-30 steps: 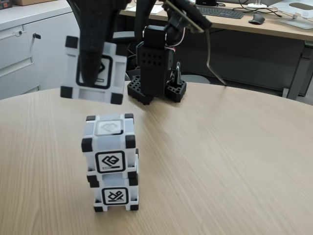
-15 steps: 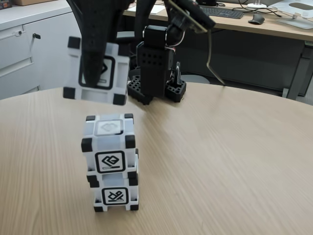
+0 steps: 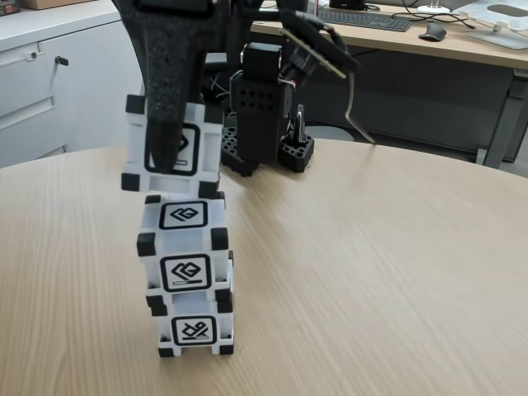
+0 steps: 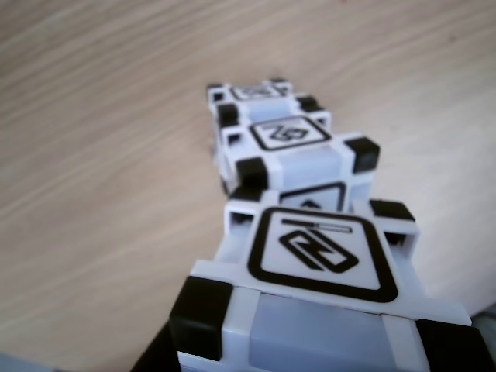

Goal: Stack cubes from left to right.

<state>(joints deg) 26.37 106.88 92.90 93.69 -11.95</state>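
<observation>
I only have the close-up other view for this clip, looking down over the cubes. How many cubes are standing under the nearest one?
Observer: Two. In the fixed view the middle cube sits on the bottom cube, which stands on the table.
Operator: Is the near one let go?
Observer: No. The end effector is shut on the held cube, with one black finger down across its front face.
Operator: Is it lined up?
Observer: Not quite. In the fixed view it is slightly tilted and offset left of the stack. I cannot tell whether it touches.
</observation>
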